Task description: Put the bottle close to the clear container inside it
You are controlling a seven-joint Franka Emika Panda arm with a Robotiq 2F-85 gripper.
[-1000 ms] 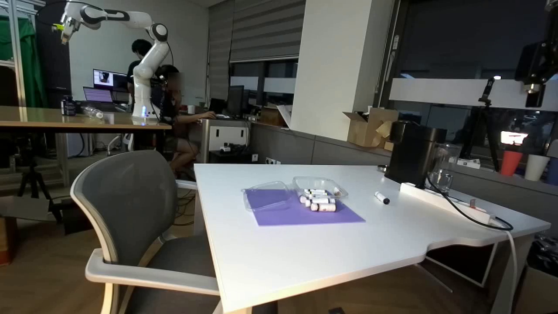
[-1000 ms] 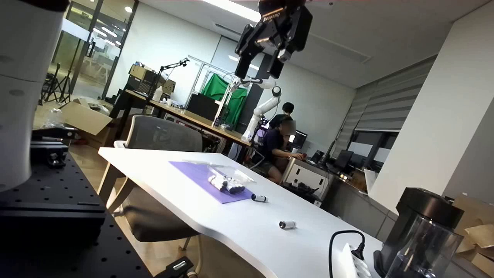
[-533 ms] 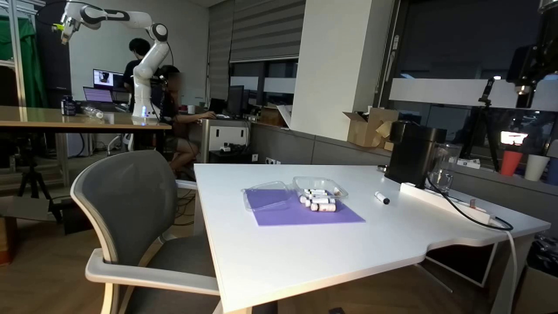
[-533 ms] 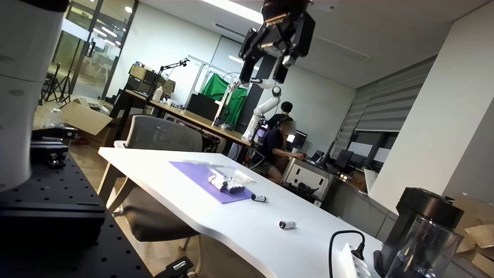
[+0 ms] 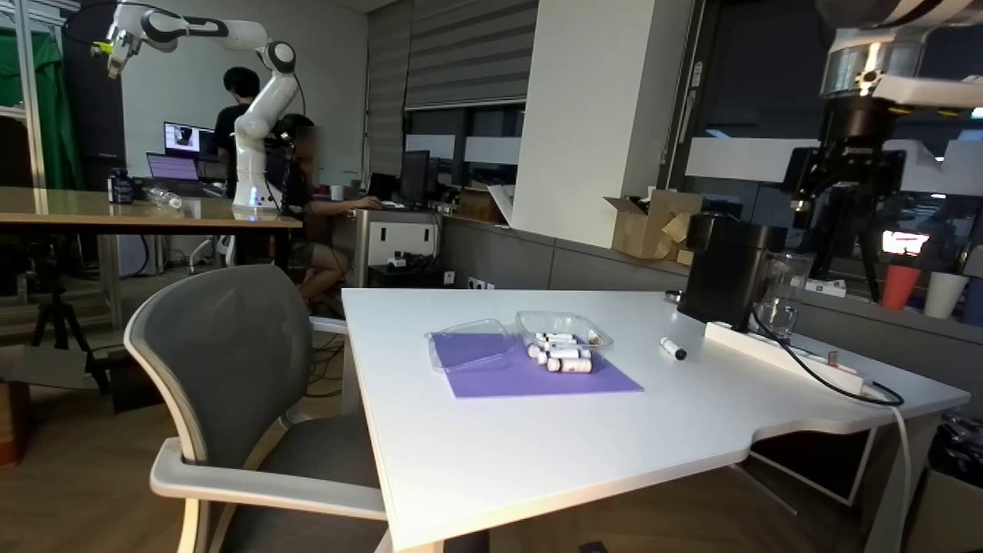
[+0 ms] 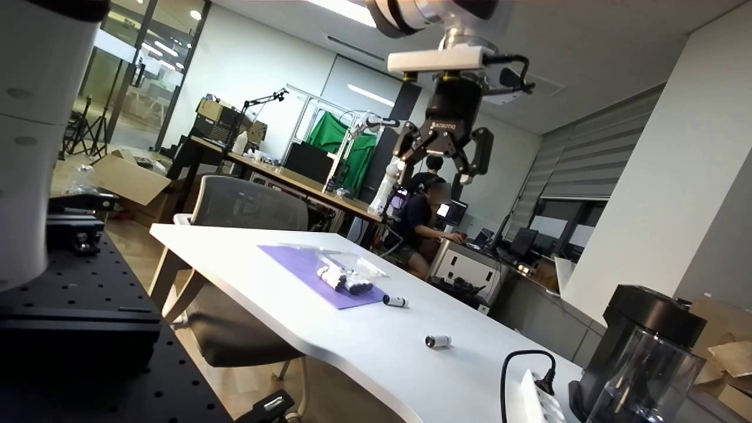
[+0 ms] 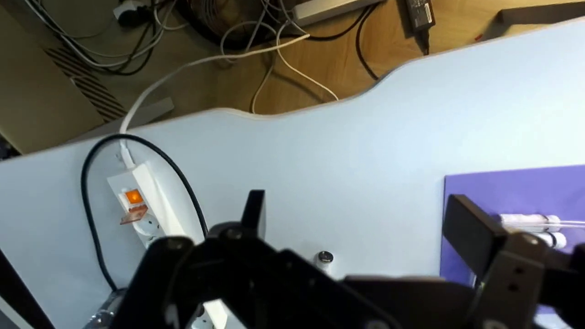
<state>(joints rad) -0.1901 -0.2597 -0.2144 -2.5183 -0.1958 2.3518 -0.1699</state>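
The empty pincer (image 6: 433,178) hangs spread, presumably high for clearance; in an exterior view the likely bottle (image 6: 395,301) lies at four o'clock from the clear container (image 6: 367,267).

A white, dark-ended bottle (image 6: 395,301) lies on its side outside the clear container (image 5: 561,321), near it.
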